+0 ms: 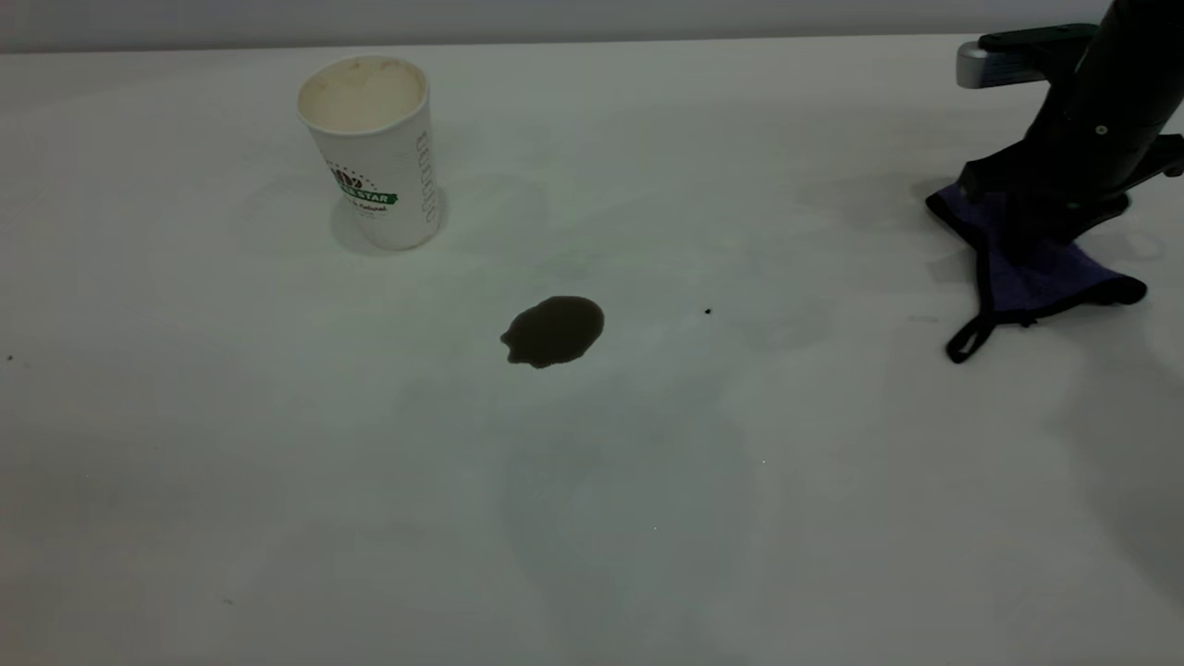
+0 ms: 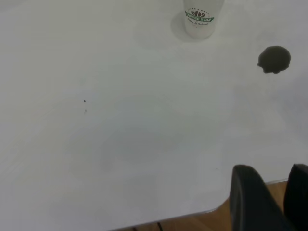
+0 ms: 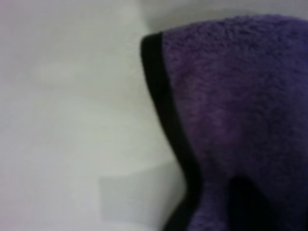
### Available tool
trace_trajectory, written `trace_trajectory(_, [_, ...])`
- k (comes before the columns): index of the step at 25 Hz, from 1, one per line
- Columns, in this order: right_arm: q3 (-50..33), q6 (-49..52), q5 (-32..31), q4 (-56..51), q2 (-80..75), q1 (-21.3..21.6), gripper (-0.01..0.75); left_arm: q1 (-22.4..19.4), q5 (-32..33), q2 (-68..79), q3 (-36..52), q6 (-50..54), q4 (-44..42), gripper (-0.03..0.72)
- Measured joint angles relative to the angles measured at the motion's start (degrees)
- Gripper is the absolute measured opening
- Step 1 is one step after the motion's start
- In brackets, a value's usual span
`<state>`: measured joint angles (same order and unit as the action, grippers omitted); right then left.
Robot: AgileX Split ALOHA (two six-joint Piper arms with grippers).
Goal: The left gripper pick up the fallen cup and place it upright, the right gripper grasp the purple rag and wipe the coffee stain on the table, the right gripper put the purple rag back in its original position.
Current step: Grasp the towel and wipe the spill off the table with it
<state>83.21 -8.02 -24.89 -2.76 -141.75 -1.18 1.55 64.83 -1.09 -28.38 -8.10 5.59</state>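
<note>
The cup (image 1: pixel 375 148) stands upright at the table's (image 1: pixel 277 462) far left, and it shows in the left wrist view (image 2: pixel 199 19). The coffee stain (image 1: pixel 553 330) lies mid-table, to the right of the cup and nearer the front, and it shows in the left wrist view (image 2: pixel 274 59). My right gripper (image 1: pixel 1036 222) is at the far right, shut on the purple rag (image 1: pixel 1041 273), which is bunched up under it with its black loop trailing on the table. The rag fills about the right half of the right wrist view (image 3: pixel 231 96). My left gripper (image 2: pixel 279 192) is open and empty over the table's edge, far from the cup.
A tiny black speck (image 1: pixel 708 312) lies right of the stain. The table's edge (image 2: pixel 192 214) with brown floor beyond it shows by the left gripper. Bare white table lies between the stain and the rag.
</note>
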Motion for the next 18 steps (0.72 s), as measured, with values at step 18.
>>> trace_trajectory(18, [4.5,-3.8,-7.9,-8.7,9.1,-29.1,0.057,0.0,0.0,0.0,0.0,0.0,0.0,0.24])
